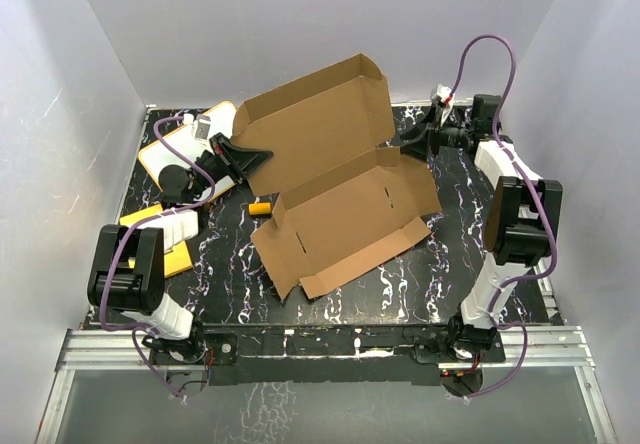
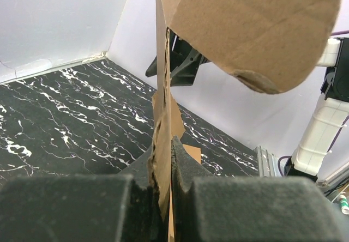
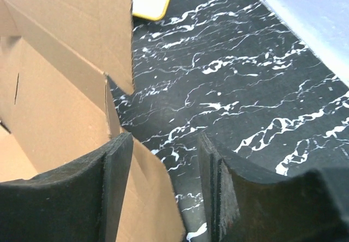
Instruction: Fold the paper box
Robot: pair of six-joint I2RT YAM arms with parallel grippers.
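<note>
Paper box [image 1: 340,219] across table [image 1: 455,264] centre

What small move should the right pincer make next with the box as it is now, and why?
Probably close the right pincer: it is open, with the edge of a box flap partly in its gap, while the left pincer clamps another edge.

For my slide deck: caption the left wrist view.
Left gripper pinching an upright flap of the plain brown corrugated cardboard box over black marbled table.
</note>
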